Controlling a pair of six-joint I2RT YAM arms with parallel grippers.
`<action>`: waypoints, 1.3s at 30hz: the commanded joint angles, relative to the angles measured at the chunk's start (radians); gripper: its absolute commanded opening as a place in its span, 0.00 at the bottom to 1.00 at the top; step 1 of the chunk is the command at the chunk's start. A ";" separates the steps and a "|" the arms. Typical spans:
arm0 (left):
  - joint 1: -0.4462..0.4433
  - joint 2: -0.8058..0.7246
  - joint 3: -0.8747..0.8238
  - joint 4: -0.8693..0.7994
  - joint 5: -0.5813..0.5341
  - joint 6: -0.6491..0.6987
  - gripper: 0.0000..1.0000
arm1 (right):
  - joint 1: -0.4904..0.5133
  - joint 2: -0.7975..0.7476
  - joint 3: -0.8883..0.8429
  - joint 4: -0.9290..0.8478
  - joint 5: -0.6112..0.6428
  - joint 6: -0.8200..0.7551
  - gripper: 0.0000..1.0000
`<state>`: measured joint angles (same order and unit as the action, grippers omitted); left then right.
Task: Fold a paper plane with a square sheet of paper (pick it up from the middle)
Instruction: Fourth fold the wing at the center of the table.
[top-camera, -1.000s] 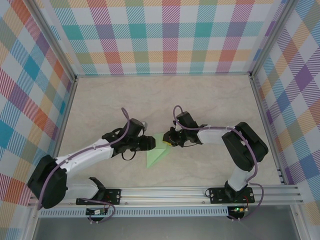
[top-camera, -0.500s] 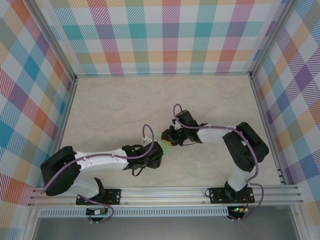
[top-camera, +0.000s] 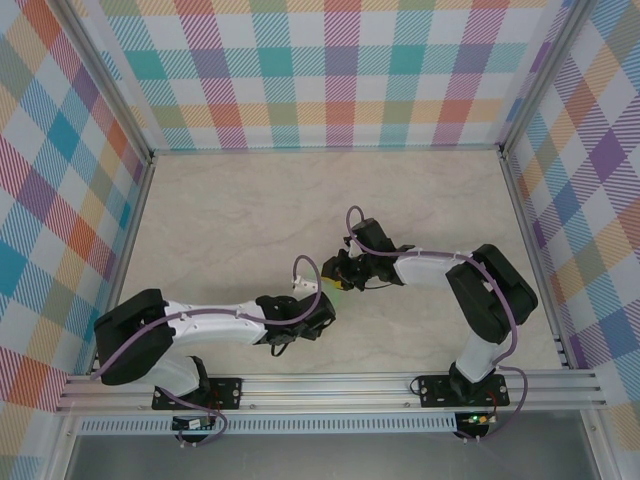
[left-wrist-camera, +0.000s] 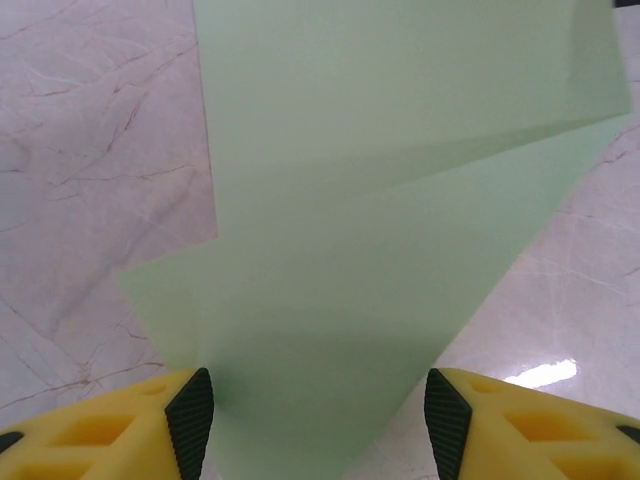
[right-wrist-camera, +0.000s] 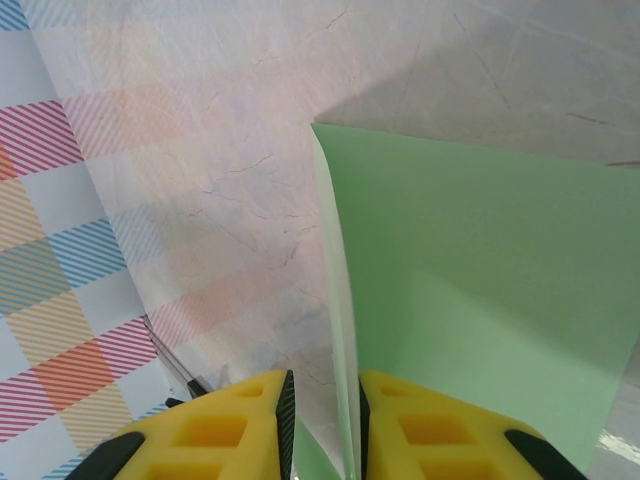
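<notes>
Left wrist shows the square sheet of paper only part-folded, left gripper partly open, right gripper slightly parted around its flap.

Paper on table, edge between right jaws

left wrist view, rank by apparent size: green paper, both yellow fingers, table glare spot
1. green paper, largest by far
2. yellow fingers, both alike; nearness to the camera inflates them
3. glare spot, smallest
</notes>
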<state>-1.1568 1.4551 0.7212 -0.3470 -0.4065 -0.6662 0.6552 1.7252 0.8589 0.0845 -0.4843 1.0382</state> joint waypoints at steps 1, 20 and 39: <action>-0.023 -0.064 -0.001 -0.018 -0.071 -0.022 0.61 | 0.000 -0.006 0.022 -0.021 -0.013 0.008 0.25; -0.045 0.056 -0.018 0.030 -0.076 -0.065 0.48 | 0.000 -0.005 0.026 -0.042 -0.002 0.006 0.25; -0.045 0.047 -0.029 0.011 -0.107 -0.070 0.39 | 0.000 -0.012 0.026 -0.057 0.005 -0.001 0.21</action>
<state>-1.1900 1.5066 0.7090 -0.3141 -0.4816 -0.7223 0.6552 1.7252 0.8593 0.0391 -0.4801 1.0382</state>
